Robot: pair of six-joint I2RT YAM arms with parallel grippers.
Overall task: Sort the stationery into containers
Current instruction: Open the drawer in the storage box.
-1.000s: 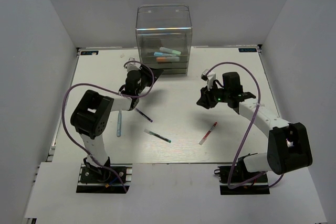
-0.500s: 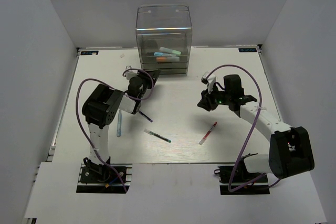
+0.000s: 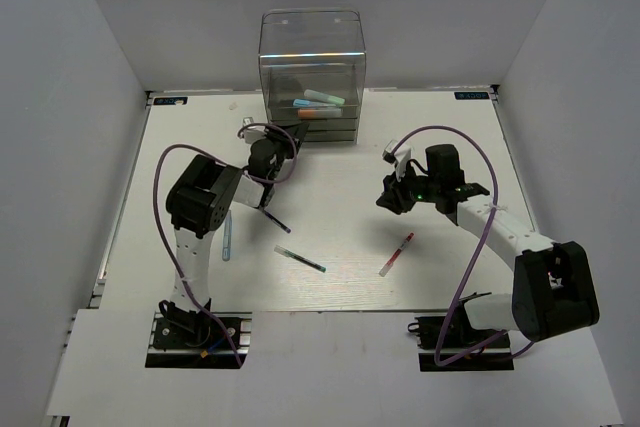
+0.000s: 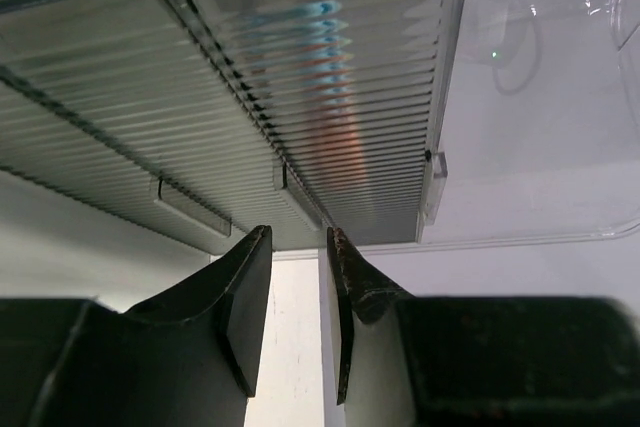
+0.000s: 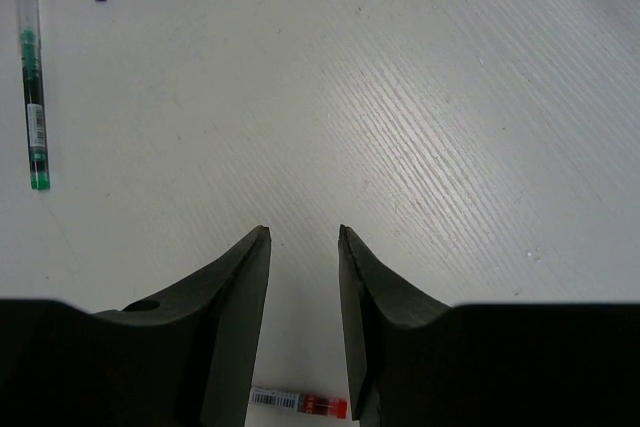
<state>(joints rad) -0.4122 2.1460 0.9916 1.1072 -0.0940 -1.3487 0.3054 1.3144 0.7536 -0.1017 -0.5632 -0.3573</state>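
The left tool [image 4: 297,235] has moved up to the cabinet [image 3: 312,57] drawer fronts.
Both tools stand slightly apart, empty; the right tool [image 5: 303,234] hangs over the red pen [image 3: 396,254], which lies diagonally, near-left to far-right.

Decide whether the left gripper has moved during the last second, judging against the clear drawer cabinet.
Yes. Seen from above, the left gripper has edged forward, nearer the cabinet and its bottom drawers.

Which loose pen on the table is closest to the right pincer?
The red pen, the only one on the right side, just by the right pincer. The teal pen, purple pen and light blue pen lie further left.
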